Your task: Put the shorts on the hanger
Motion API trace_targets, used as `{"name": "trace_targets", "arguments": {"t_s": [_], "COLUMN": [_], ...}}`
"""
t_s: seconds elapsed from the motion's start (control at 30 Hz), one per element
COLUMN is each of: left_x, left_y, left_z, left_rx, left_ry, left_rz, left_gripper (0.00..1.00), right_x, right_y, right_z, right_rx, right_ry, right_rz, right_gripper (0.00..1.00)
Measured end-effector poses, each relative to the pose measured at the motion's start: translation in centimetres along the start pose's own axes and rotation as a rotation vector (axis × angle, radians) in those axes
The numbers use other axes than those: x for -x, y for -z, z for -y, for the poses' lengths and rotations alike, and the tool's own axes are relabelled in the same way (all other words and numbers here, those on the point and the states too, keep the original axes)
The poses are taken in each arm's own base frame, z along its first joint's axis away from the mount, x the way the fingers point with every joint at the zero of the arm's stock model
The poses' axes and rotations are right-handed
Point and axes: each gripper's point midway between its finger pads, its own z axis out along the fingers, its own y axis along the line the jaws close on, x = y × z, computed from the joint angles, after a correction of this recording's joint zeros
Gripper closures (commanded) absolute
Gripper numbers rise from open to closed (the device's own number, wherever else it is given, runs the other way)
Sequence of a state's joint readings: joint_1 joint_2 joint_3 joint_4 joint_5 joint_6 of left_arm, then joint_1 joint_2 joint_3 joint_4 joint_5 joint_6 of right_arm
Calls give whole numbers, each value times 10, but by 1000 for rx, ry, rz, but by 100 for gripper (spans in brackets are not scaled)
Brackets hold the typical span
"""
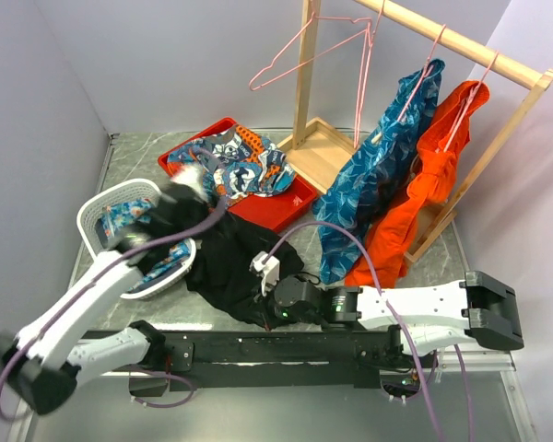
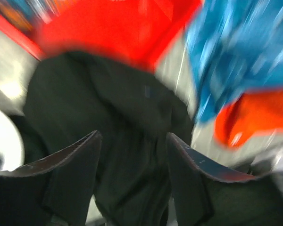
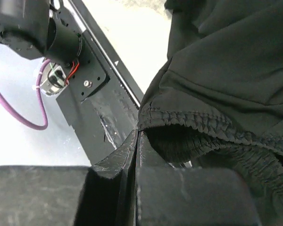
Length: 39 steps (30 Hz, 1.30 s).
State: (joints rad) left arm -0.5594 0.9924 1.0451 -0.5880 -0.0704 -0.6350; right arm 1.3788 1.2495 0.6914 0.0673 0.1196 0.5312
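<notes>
You are looking at the shorts [image 1: 226, 262] lying crumpled on the table [image 1: 138, 157], between the white basket [image 1: 97, 207] and the red tray [image 1: 295, 207]. The right gripper [image 3: 137, 143] is pinching the edge of the elastic waistband, its jaws pressing together on the fabric. The left gripper [image 2: 133, 136] is hovering above the shorts with its jaws spread wide, gripping nothing; its wrist view is motion-blurred. The bare pink hanger [image 1: 313, 46] is hanging on the wooden rail [image 1: 461, 41], well apart from the shorts.
</notes>
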Motion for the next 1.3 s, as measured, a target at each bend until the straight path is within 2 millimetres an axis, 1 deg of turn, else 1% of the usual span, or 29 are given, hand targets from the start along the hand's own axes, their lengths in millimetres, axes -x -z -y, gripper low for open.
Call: {"name": "trace_targets", "arguments": {"t_s": [0.07, 0.1, 0.13, 0.17, 0.2, 0.3, 0.37, 0.4, 0.47, 0.57, 0.7, 0.77, 0.87, 0.97, 1.07, 1.1, 1.2, 1.3], "left_x": [-43, -59, -75, -82, -88, -95, -99, -101, -107, -120, -146, -161, -174, -186, -194, -197, -201, -204], "left_y": [-15, -19, -21, -21, -20, -18, -16, -15, -12, -6, 11, 23, 36, 44, 50, 51, 50, 46], "left_z": [5, 6, 5, 4, 2, 4, 9, 11, 18, 29, 36, 35, 34, 37, 37, 35, 30, 24], "left_rx": [3, 8, 16, 21, 26, 23, 10, 4, -15, -41, -63, -61, -48, -45, -31, -18, 21, 58], "left_ry": [-38, -51, -63, -69, -71, -73, -78, -79, -84, -90, -96, -103, -109, -112, -110, -112, -105, -96], "left_rz": [-121, -164, -203, -219, -230, -239, -243, -248, -261, -286, -330, -356, -377, -395, -408, -412, -411, -404], "left_gripper": [40, 39, 37, 36, 35, 34, 35, 37, 39, 39, 40, 41, 41, 44, 46, 49, 51, 53], "right_x": [4, 5, 7, 8, 9, 14, 22, 26, 34, 48, 51, 53, 53, 53, 52, 51, 45, 45], "right_y": [0, 0, 0, 1, 2, 9, 18, 24, 36, 53, 66, 72, 78, 84, 85, 85, 80, 79], "right_z": [0, 0, 1, 2, 3, 7, 11, 13, 16, 28, 62, 84, 114, 137, 150, 152, 155, 154], "right_rx": [-4, -8, -11, -14, -19, -43, -58, -65, -81, -149, -295, -369, -448, -507, -547, -555, -565, -557], "right_ry": [7, 13, 20, 25, 30, 38, 37, 34, 26, -6, -58, -97, -148, -186, -205, -206, -204, -206], "right_rz": [12, 16, 22, 25, 27, 49, 82, 101, 138, 205, 233, 242, 258, 266, 260, 254, 229, 224], "right_gripper": [99, 95, 79, 67, 52, 40, 38, 38, 38, 38, 39, 39, 39, 39, 39, 39, 39, 39]}}
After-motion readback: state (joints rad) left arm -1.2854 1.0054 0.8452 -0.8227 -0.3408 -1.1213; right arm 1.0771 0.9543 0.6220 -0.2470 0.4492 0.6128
